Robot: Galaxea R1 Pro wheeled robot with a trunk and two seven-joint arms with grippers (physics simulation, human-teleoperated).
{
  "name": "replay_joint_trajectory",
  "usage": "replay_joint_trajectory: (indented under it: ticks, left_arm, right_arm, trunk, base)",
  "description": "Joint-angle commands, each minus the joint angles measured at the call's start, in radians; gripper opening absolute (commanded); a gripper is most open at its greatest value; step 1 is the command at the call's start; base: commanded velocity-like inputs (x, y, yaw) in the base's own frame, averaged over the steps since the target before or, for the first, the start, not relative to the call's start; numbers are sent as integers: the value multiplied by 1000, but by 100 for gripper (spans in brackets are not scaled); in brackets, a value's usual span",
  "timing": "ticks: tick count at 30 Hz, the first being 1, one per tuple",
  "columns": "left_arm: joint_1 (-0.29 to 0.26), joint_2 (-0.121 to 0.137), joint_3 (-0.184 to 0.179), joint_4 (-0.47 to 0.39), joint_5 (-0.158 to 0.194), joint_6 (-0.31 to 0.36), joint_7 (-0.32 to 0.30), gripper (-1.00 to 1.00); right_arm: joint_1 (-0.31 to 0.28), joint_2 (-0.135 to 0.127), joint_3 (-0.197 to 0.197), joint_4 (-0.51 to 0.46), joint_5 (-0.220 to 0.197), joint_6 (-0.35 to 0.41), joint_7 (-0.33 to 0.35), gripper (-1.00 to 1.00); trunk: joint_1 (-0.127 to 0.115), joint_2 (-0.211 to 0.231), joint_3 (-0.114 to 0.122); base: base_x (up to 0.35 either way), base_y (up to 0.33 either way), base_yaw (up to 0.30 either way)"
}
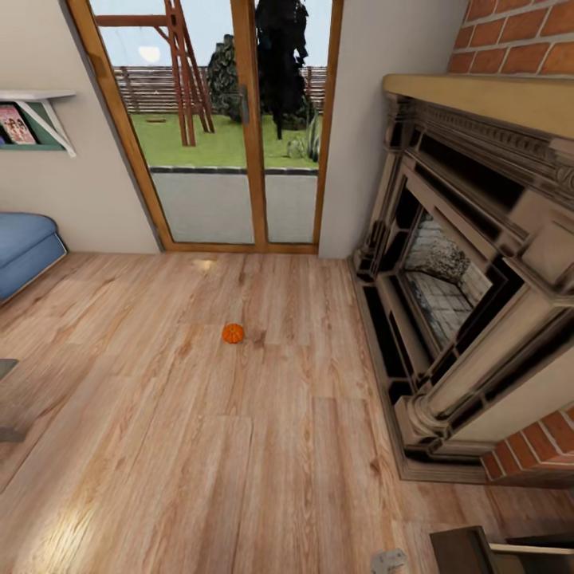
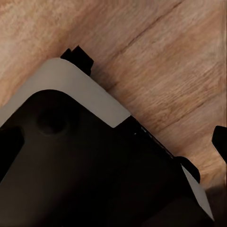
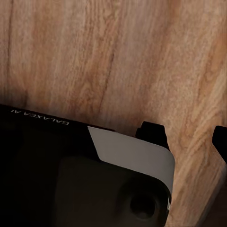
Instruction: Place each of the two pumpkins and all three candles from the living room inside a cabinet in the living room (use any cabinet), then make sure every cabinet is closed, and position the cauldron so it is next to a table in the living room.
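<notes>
At the near edge of the head view, a small grey part (image 1: pixel 388 560) and a dark brown box-like edge (image 1: pixel 466 552) show low at the right; what they are cannot be told. In the left wrist view, a black-and-white robot body (image 2: pixel 71 142) lies over the light wood plank floor (image 2: pixel 165 61), and a dark tip of the left pincer (image 2: pixel 221 142) shows at the picture's edge; whether it stands wide or narrow cannot be told. In the right wrist view, only one dark tip of the right pincer (image 3: pixel 187 137) shows, at the right edge; whether it stands wide or narrow cannot be told.

Farther out, one small round orange pumpkin (image 1: pixel 233 333) sits alone on the plank floor, well apart from everything. To its right stands the ornate dark fireplace (image 1: pixel 454 303) under a pale mantel, with red brick chimney (image 1: pixel 518 40) above. At the left edge lies a blue cushioned seat (image 1: pixel 24 247), with a wall shelf (image 1: pixel 36 119) above it. Farthest, wood-framed glass doors (image 1: pixel 239 127) look onto a lawn and fence.
</notes>
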Motion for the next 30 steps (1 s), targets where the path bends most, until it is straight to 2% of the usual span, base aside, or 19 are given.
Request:
replay_joint_trajectory:
  ticks: [1,3,6,8,9,10,11,13,14,16,17,19,21,23,27,30]
  left_arm:
    - [0,1,15,-1,14,1,7,100]
    - [-2,2,52,-7,13,1,8,100]
    - [-11,1,61,-24,-1,1,19,100]
    - [-22,7,65,-73,-23,7,22,100]
    - [-26,15,66,-109,-34,11,22,100]
    - [-31,43,68,-188,-46,18,24,100]
    - [-32,50,68,-209,-48,20,24,100]
    - [-40,82,70,-345,-52,44,24,100]
    - [-41,88,71,-388,-52,61,24,100]
    - [-42,92,72,-460,-53,105,25,100]
    - [-43,92,70,-493,-52,131,26,100]
    - [-43,87,66,-513,-52,147,26,100]
    - [-43,80,64,-521,-52,153,26,100]
    - [-43,76,60,-523,-52,155,26,100]
    - [-42,69,5,-524,-50,157,26,100]
    - [-41,71,-11,-523,-45,158,25,100]
  right_arm:
    - [0,1,-9,-11,7,-2,3,100]
    - [-1,6,-12,-62,5,-1,6,100]
    - [-2,23,-13,-125,4,-2,8,100]
    - [-2,36,-13,-185,4,-2,8,100]
    - [-2,41,-13,-218,4,-2,8,100]
    - [-3,54,-13,-295,4,0,9,100]
    - [-4,58,-13,-317,4,1,9,100]
    - [-5,81,-13,-467,-2,12,9,100]
    - [-5,87,-12,-511,-13,15,9,100]
    - [-5,92,-10,-571,-56,18,9,100]
    - [-5,93,-9,-595,-95,19,9,100]
    - [-5,94,-6,-605,-132,19,9,100]
    - [-5,95,-5,-606,-148,19,10,100]
    - [-5,94,-5,-607,-153,19,10,100]
    - [-5,95,-4,-608,-158,18,10,100]
    - [-5,96,-4,-607,-158,18,10,100]
  trunk:
    - [4,-8,-2]
    - [12,-22,-6]
    - [23,-43,-10]
    - [31,-57,-13]
    - [35,-64,-15]
    - [38,-71,-17]
    - [42,-78,-18]
    - [50,-92,-21]
    - [54,-99,-23]
    - [61,-113,-26]
    - [65,-120,-28]
    - [73,-134,-31]
    - [81,-148,-34]
    - [88,-162,-37]
    - [104,-190,-43]
    - [115,-211,-48]
  base:
    - [0,0,84]
    - [0,0,83]
    - [0,0,83]
    - [0,0,86]
    - [0,0,95]
    - [0,0,112]
    - [0,0,115]
    - [0,0,123]
    - [0,0,129]
    - [0,0,137]
    - [0,0,142]
    - [0,0,143]
    - [0,0,125]
    - [0,0,89]
    - [0,0,29]
    - [0,0,5]
